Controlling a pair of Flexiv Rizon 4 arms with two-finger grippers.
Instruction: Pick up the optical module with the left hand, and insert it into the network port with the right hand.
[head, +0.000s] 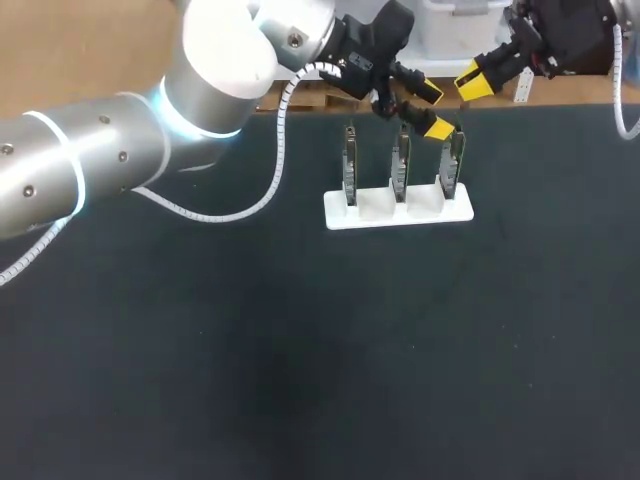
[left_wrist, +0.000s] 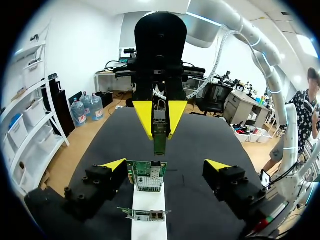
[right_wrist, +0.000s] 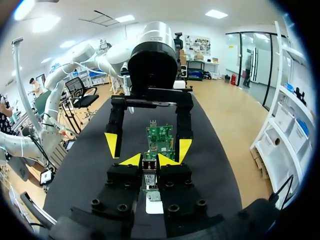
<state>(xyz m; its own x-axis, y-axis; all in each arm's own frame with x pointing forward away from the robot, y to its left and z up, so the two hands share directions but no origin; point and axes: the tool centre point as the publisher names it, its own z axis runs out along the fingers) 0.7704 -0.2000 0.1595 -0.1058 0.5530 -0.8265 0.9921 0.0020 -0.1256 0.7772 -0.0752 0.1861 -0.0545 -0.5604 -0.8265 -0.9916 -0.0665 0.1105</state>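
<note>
1. Currently, from the head view, I see a dark table (head: 300, 350) with a white holder (head: 398, 210) toward its far side. 3 green circuit cards stand upright in a row in the holder.
2. My left arm comes in from the left and reaches across to the rightmost card (head: 452, 165). The left gripper (head: 434, 110) hovers just above and behind that card's top edge.
3. In the left wrist view, the left gripper's yellow fingertips (left_wrist: 114, 164) are spread wide, one on each side of the rightmost card. They touch nothing and hold nothing.
4. My right arm comes in from the far right corner. The right gripper (left_wrist: 159, 117) faces the left one across the card and points down.
5. The right gripper's fingers are closed onto the optical module (left_wrist: 160, 137) from 2 sides. The module is a slim metal bar, and it sticks out below the yellow tips.
6. The module hangs upright directly over the card's top edge, where the metal network port (left_wrist: 156, 167) sits. Its lower end is just above the port, and I cannot tell whether the 2 touch.
7. The right wrist view agrees: the module is pinched between that gripper's tips, with the green card just ahead and the left gripper's open fingers standing on either side of it.
8. The middle card (head: 400, 165) and the left card (head: 350, 165) stand apart from both grippers.
</note>
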